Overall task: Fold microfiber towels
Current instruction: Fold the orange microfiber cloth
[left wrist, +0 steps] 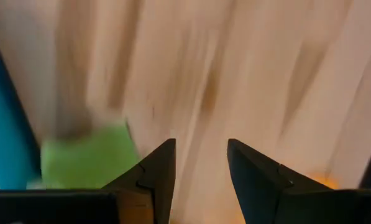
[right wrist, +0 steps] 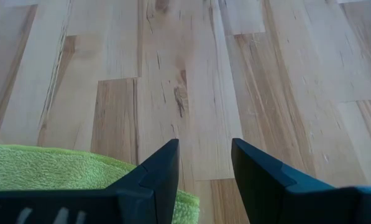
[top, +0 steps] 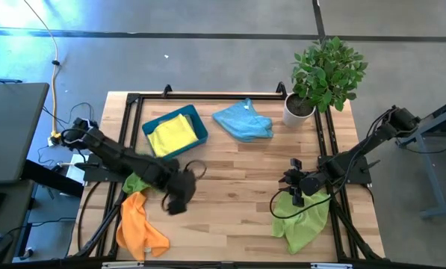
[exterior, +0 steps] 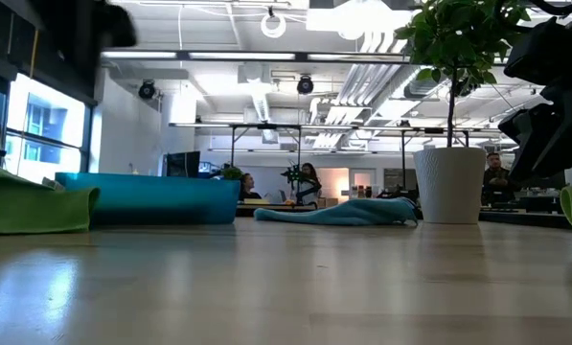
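1. On the pale wooden plank surface [top: 237,187], the soft microfiber towels lie scattered: a yellow towel [top: 172,134] sits inside the rigid teal plastic tray [top: 201,127] at the far left, and a crumpled light blue towel [top: 243,121] lies beside the white-potted green plant [top: 323,75].
2. An orange towel [top: 138,228] hangs at the near left edge, touching a small lime green towel [top: 135,182] half hidden under the left arm.
3. The left gripper [left wrist: 201,180] hovers over bare wood, its fingers parted and holding nothing; the small lime green towel lies just beside it, toward the tray.
4. The right gripper [right wrist: 204,180] is likewise spread and empty, poised at the inner edge of a larger lime green towel [top: 303,217], which stretches away toward the near right corner.
5. Judging by nearness, the right arm is best placed to pick up that towel's edge.
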Controlling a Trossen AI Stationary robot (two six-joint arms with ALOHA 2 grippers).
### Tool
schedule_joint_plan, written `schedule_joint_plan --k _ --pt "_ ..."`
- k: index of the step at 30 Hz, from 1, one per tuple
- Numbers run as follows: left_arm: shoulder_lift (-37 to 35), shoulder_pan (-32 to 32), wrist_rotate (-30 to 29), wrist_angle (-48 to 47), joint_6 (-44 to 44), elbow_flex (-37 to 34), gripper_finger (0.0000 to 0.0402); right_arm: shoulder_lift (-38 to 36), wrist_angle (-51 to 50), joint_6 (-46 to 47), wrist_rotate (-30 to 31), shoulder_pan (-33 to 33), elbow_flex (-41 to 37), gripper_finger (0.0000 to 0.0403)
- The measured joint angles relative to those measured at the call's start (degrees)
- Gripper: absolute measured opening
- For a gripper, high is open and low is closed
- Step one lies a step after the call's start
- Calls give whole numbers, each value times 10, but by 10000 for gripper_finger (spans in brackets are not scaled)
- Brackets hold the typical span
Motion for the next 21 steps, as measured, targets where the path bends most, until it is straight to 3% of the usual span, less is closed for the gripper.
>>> schedule_joint_plan --k 4,10,21 --pt "0 -69 33 -85 -66 0 133 0 0 1 0 0 0 139" --pt "0 -181 75 -140 -179 0 133 0 0 0 0 0 0 139" --pt "4 -286 64 -91 -371 -1 133 0 0 0 0 0 0 139"
